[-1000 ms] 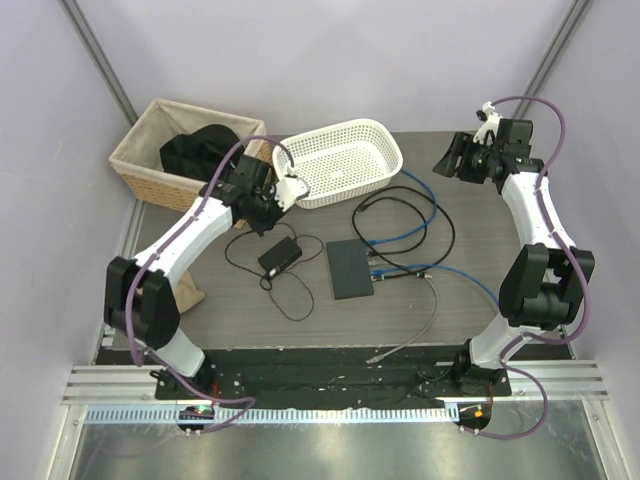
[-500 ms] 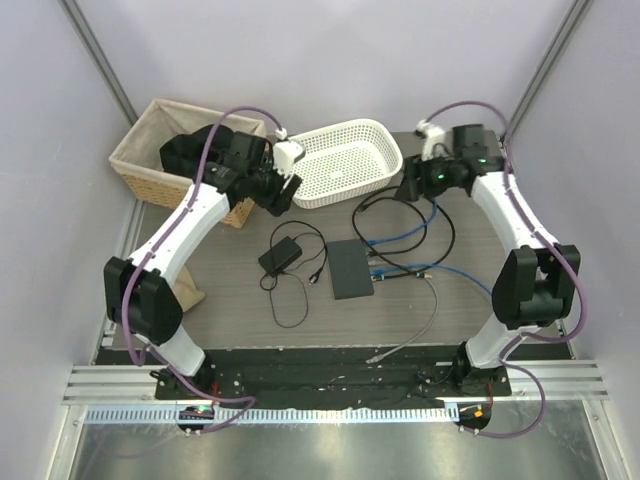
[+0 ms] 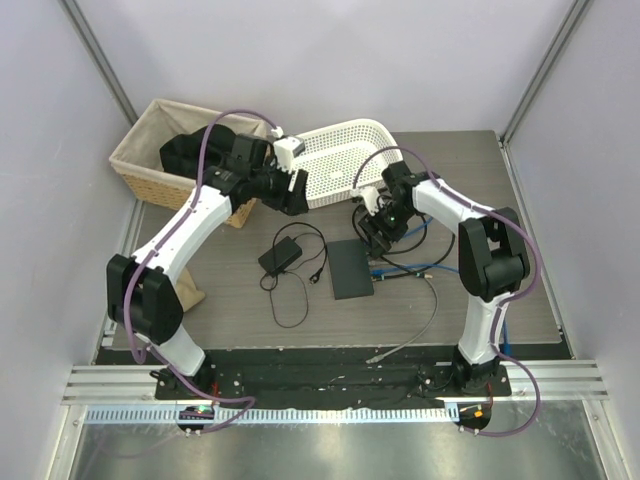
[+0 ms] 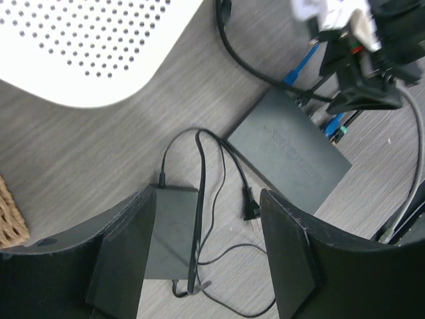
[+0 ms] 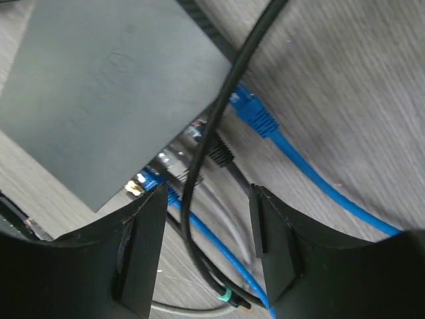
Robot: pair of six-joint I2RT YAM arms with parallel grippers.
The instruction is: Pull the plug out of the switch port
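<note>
Right gripper [image 3: 372, 230] now above switch [image 3: 349, 270] cables [image 5: 259, 123]

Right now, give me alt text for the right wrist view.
The open right gripper hangs above the switch's port edge, where a blue cable and a black plug meet it. A thick black cable crosses over them; another blue plug lies by the switch's corner.

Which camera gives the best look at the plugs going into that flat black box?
The right wrist view: it looks closely at the switch edge, where blue plugs and a black plug sit. The top view shows the whole switch, plugs tiny. The left wrist view shows its top, plugs partly hidden.
</note>
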